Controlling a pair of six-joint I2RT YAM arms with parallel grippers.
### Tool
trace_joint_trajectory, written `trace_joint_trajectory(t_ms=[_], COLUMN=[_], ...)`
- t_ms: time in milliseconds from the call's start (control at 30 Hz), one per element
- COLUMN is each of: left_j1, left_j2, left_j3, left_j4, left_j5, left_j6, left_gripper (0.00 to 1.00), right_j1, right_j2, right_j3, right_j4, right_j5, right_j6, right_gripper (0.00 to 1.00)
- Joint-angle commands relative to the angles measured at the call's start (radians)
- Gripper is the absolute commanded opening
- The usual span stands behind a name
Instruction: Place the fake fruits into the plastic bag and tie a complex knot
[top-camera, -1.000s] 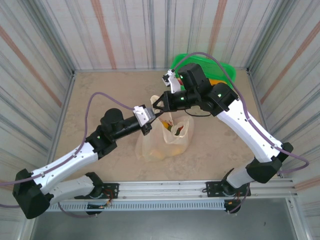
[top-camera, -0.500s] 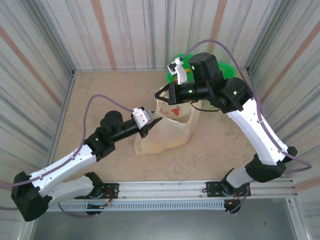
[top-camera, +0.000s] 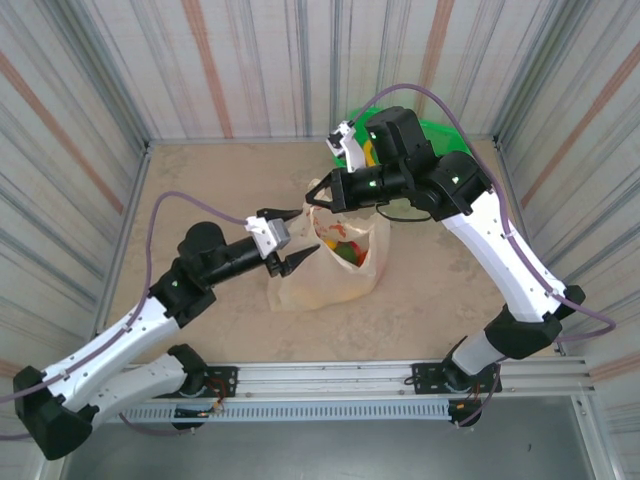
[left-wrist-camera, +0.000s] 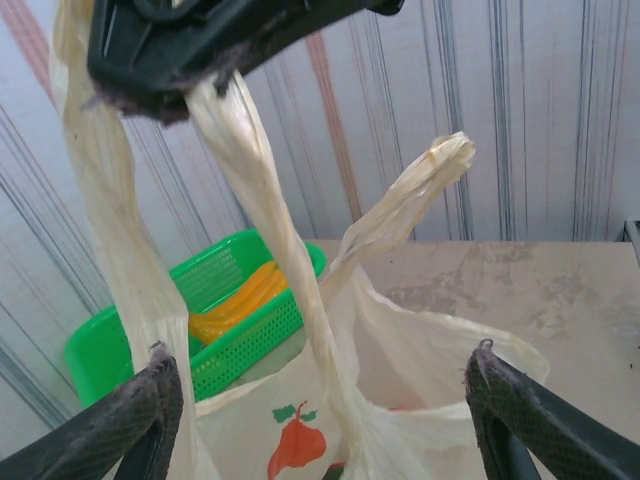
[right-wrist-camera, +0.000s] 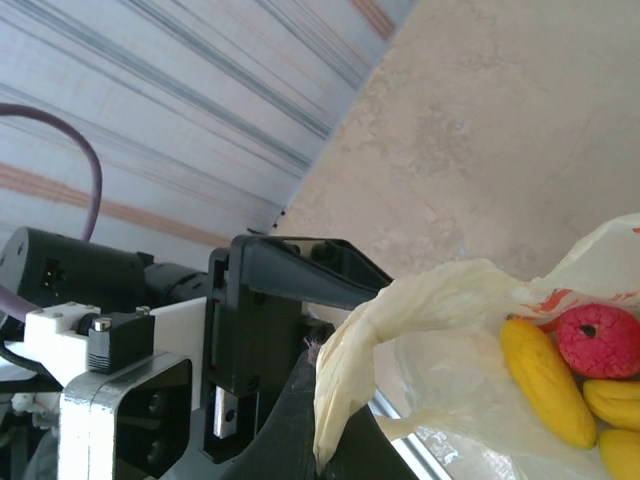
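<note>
The cream plastic bag (top-camera: 325, 280) stands mid-table with fake fruits (top-camera: 345, 250) inside it. My right gripper (top-camera: 318, 197) is shut on one twisted handle (right-wrist-camera: 400, 320) and holds it up above the bag's mouth. In the right wrist view a yellow banana (right-wrist-camera: 545, 380) and a red fruit (right-wrist-camera: 598, 340) lie in the bag. My left gripper (top-camera: 298, 238) is open just left of the bag, its fingers (left-wrist-camera: 130, 420) either side of the hanging handle strips (left-wrist-camera: 290, 260) without touching them. The other handle (left-wrist-camera: 430, 165) sticks up free. The knot is out of view.
A bright green basket (left-wrist-camera: 150, 330) with yellow bananas (left-wrist-camera: 235, 300) stands at the back right, behind the right arm (top-camera: 470, 210). Striped walls enclose the table on three sides. Bare tabletop (top-camera: 200, 180) lies left of the bag and in front of it.
My left gripper has opened, let go of the bag handle and drawn back to the left. The right gripper has kept its handle and lifted it slightly, and the bag's mouth has spread.
</note>
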Motion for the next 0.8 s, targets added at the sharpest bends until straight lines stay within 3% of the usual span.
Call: trace_joint_trajectory(t_ms=[0,233,467,633,767], left_j1=[0.01,0.015,0.017,0.017,0.023], left_j2=[0.077,0.163,0.042,-0.116,-0.106], left_j3=[0.06,0.091,0.034,-0.056,-0.026], left_j4=[0.02,0.09,0.049,0.038,0.013], left_j5=[-0.007,-0.114,-0.07,-0.081,-0.086], left_j6=[-0.021,0.035,0.012,0.041,0.04], left_gripper=[0.76,0.72,0.69,0.74,0.86], right_j1=[0.011,0.019,0.01,0.008,0.009], right_j2=[0.016,0.024,0.016,0.015,0.012], right_j3=[0.015,0.039,0.042,0.042,0.03], right_j4=[0.0,-0.017,-0.036,-0.065,-0.045], right_j5=[-0.023,-0.029,-0.016,-0.03,-0.04], right_j6=[-0.015,-0.017,-0.032,-0.105,-0.119], right_gripper=[0.0,0.0,0.0,0.0,0.0])
